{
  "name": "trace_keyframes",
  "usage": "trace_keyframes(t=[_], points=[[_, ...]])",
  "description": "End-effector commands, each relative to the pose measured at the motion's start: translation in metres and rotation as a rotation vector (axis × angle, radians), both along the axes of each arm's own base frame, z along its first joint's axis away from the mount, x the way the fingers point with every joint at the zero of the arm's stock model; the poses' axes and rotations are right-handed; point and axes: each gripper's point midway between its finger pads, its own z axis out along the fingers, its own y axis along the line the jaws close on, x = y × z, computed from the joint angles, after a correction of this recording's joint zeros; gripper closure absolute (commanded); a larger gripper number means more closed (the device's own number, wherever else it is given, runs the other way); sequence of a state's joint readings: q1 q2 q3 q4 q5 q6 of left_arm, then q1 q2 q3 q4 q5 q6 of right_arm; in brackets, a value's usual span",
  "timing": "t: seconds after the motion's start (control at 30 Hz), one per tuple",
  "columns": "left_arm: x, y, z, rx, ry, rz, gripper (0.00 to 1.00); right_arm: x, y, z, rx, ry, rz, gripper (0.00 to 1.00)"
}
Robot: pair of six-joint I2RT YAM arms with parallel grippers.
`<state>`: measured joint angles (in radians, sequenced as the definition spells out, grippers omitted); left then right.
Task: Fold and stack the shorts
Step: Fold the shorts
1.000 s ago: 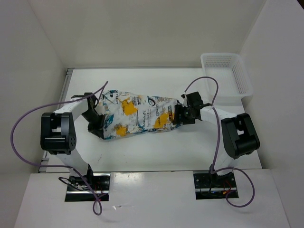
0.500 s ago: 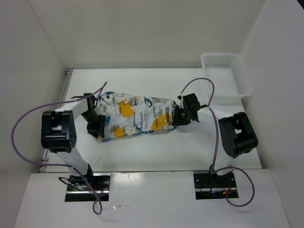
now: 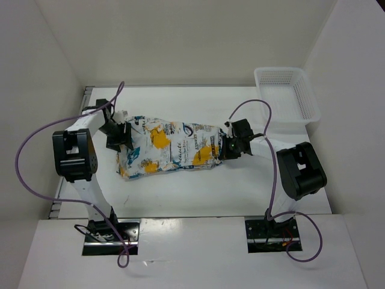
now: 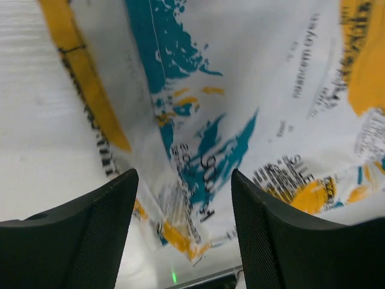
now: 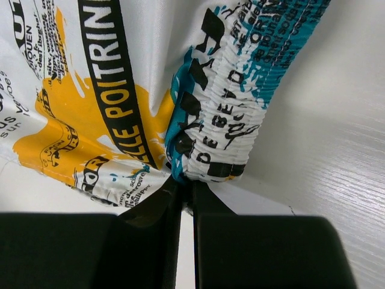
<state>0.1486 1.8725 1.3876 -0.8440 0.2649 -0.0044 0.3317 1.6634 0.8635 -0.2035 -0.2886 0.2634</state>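
On the far left, a purple cable [image 3: 16,168] loops out from the left arm [image 3: 75,156]. The left claw [image 3: 122,137] sits at the left end of the shorts [image 3: 171,149], near the back corner of that end. In the left wrist view the left claw [image 4: 182,180] is wide open. Its two black fingers [image 4: 78,235] stand well apart, and nothing is held between them. The cloth of the shorts [image 4: 252,78] lies spread out below them, with teal and yellow patches and small dark letters on it. A bit of bare white desk [image 4: 36,120] shows on the left side of that view.

The shorts lie in the middle of the desk [image 3: 198,186]. They stretch long from left to right between the two claws. They make a crinkly strip, white with yellow and blue-green patches.

At the right end of the shorts is the right claw [image 3: 227,147]. In the right wrist view the right claw [image 5: 187,188] is almost fully closed. It pinches the end of the stretchy band [image 5: 240,108] of the shorts [image 5: 72,72]. The band is bunched up and has big dark letters on it.

Further right, a second purple cable [image 3: 275,138] curves up over the right arm [image 3: 301,168]. A white basket [image 3: 310,102] stands at the back right corner of the desk, well apart from the shorts.
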Motion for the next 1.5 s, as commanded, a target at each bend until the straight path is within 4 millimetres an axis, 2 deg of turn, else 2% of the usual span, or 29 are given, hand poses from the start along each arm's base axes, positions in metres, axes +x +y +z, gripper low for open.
trace_keyframes(t=[0.0, 0.13, 0.2, 0.27, 0.3, 0.43, 0.53, 0.6, 0.9, 0.97, 1.07, 1.1, 1.13, 1.17, 1.2, 1.3, 1.47], points=[[0.008, -0.007, -0.023, -0.039, 0.028, -0.017, 0.29, 0.011, 0.002, 0.009, -0.014, -0.062, 0.023, 0.92], [0.004, -0.006, -0.040, -0.037, 0.073, -0.015, 0.32, 0.013, -0.001, 0.011, -0.037, -0.084, 0.027, 0.93], [0.004, -0.006, -0.040, -0.037, 0.073, -0.015, 0.40, 0.013, -0.001, 0.011, -0.037, -0.084, 0.027, 0.93], [0.000, -0.008, -0.045, -0.048, 0.090, -0.016, 0.50, 0.013, -0.001, 0.011, -0.037, -0.084, 0.027, 0.93], [-0.003, -0.011, -0.046, -0.062, 0.098, -0.018, 0.63, 0.013, -0.001, 0.011, -0.037, -0.084, 0.027, 0.93], [-0.002, -0.011, -0.043, -0.060, 0.087, -0.018, 0.89, 0.017, -0.002, 0.014, -0.042, -0.096, 0.021, 0.93], [-0.004, -0.005, -0.041, -0.022, 0.090, -0.013, 1.00, 0.017, -0.002, 0.014, -0.042, -0.096, 0.021, 0.93], [0.000, -0.001, -0.036, -0.001, 0.073, -0.010, 1.00, 0.017, -0.002, 0.014, -0.042, -0.096, 0.021, 0.95], [0.022, 0.013, 0.021, 0.086, -0.097, 0.005, 1.00, 0.013, -0.005, 0.014, -0.049, -0.098, 0.015, 1.00], [0.022, 0.018, 0.020, 0.111, -0.094, 0.011, 1.00, 0.013, -0.004, 0.014, -0.042, -0.096, 0.021, 1.00], [0.011, 0.026, 0.001, 0.159, -0.048, 0.021, 0.98, 0.012, -0.002, 0.015, -0.034, -0.093, 0.027, 0.98], [0.006, 0.027, -0.007, 0.164, -0.021, 0.021, 0.92, 0.011, -0.001, 0.015, -0.026, -0.091, 0.032, 0.94], [0.004, 0.026, -0.015, 0.163, -0.009, 0.020, 0.90, 0.011, -0.001, 0.015, -0.026, -0.091, 0.032, 0.85], [0.006, 0.027, -0.020, 0.164, -0.019, 0.020, 0.89, 0.010, 0.001, 0.016, -0.016, -0.087, 0.039, 0.61], [-0.001, 0.026, -0.033, 0.159, 0.024, 0.017, 0.88, 0.008, 0.004, 0.017, 0.001, -0.082, 0.051, 0.51], [-0.003, 0.025, -0.041, 0.155, 0.048, 0.015, 0.84, 0.008, 0.006, 0.020, 0.013, -0.088, 0.057, 0.40], [0.002, 0.026, -0.039, 0.158, 0.029, 0.017, 0.72, -0.003, 0.004, 0.010, 0.013, -0.048, 0.038, 0.38]])
